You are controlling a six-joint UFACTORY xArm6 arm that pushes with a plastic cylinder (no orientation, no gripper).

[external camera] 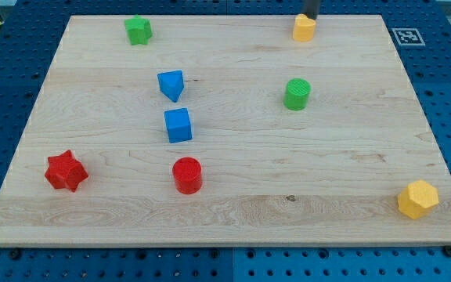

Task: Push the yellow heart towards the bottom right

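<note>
Camera view is showing a pale wooden tabletop (233, 211) on a blue pegboard. The yellow heart (304, 28) is sitting at the view's top edge, right of centre, so nearly all the push toward the bottom right appears undone. The rod's tip (308, 17) is touching the heart's far side; there is no claw on this arm, so nothing is being gripped. A faceted yellow hexagon block (418, 199) is lying at the bottom right, and a ridged green cylinder (297, 94) is standing below the heart.

My tip (309, 16) touches the yellow heart (304, 28) on its far side.
</note>
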